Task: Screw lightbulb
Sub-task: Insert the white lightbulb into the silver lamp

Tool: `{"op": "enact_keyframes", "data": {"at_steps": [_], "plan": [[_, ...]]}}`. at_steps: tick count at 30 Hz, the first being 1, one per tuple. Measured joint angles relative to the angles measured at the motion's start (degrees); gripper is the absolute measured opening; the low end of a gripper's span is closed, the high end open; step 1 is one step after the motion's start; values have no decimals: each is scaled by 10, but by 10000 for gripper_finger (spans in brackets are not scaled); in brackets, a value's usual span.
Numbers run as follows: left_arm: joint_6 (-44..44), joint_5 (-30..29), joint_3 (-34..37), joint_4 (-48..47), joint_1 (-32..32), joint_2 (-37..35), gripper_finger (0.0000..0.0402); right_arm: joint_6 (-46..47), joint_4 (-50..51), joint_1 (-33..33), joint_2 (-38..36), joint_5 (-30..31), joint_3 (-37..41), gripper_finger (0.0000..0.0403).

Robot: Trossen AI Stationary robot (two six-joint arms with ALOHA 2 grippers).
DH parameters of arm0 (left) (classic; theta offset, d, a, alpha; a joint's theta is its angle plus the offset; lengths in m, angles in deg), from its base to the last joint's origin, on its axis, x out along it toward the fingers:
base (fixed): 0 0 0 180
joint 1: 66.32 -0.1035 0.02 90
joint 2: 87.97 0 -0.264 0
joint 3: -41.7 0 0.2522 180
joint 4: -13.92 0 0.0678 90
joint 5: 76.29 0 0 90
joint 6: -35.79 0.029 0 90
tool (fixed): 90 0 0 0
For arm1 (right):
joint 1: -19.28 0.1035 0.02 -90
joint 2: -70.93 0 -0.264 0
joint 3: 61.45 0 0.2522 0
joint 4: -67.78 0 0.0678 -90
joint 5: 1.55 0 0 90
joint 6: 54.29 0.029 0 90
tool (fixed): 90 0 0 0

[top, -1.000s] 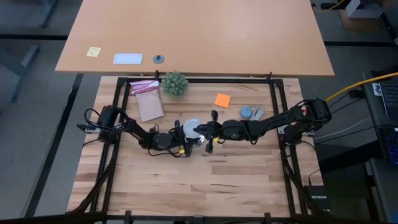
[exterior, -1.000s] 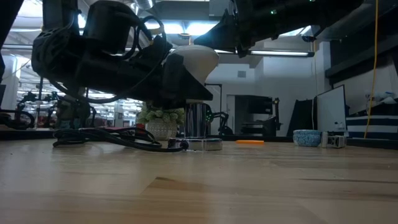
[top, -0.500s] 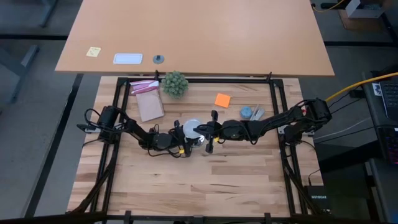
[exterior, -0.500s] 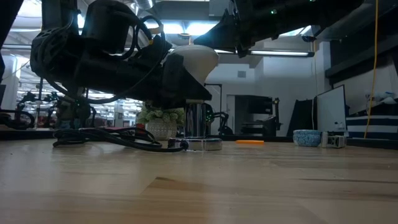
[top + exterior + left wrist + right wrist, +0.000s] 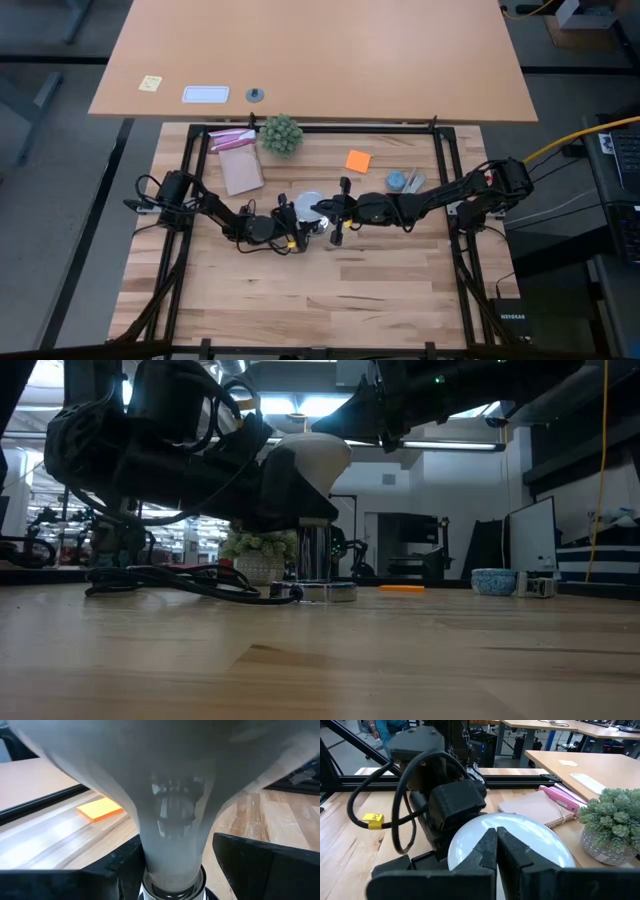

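Left fingers [image 5: 250, 865] stand open around the lightbulb [image 5: 170, 820] (upright in its socket [image 5: 325, 591]); right fingers [image 5: 496, 851] pressed together.

The lightbulb [image 5: 172, 795] is filling the left wrist view, its globe running off the edges and its screw end dropping out of sight below. From above, both arms are covering part of the lightbulb. Low down, the left arm is hiding the lower part of the lightbulb.
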Motion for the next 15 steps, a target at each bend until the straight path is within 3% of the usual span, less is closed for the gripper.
{"op": "enact_keyframes", "data": {"at_steps": [7, 15], "plan": [[7, -53, 0, 4, 25, -1, 214, 0, 0, 0, 0, -1, 0, 7], [2, -181, 1, 16, 68, -1, 214, 0, 0, 0, 0, -1, 0, 7]]}}
